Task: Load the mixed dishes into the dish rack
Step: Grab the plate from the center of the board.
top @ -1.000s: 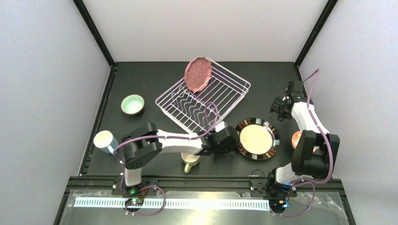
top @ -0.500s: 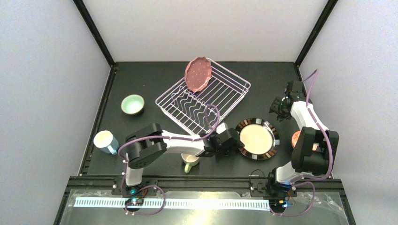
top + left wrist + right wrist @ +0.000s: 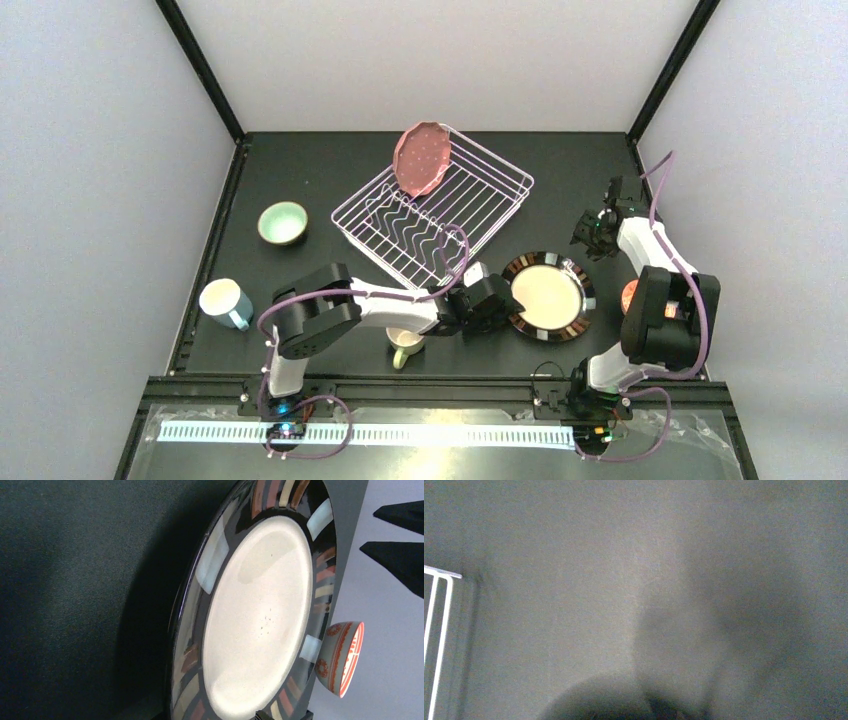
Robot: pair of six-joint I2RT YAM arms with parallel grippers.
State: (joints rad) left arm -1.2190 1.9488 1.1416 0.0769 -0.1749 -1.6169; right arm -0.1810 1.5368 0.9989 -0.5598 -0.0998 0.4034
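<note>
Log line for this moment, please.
left hand: open, at dark-rimmed plate | right hand: open, empty | dish rack: pink dotted plate

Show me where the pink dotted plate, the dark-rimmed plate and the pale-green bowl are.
pink dotted plate [image 3: 422, 158], top view, on its dotted face.
dark-rimmed plate [image 3: 547, 297], top view, on its cream centre.
pale-green bowl [image 3: 283, 222], top view, on its inside.
</note>
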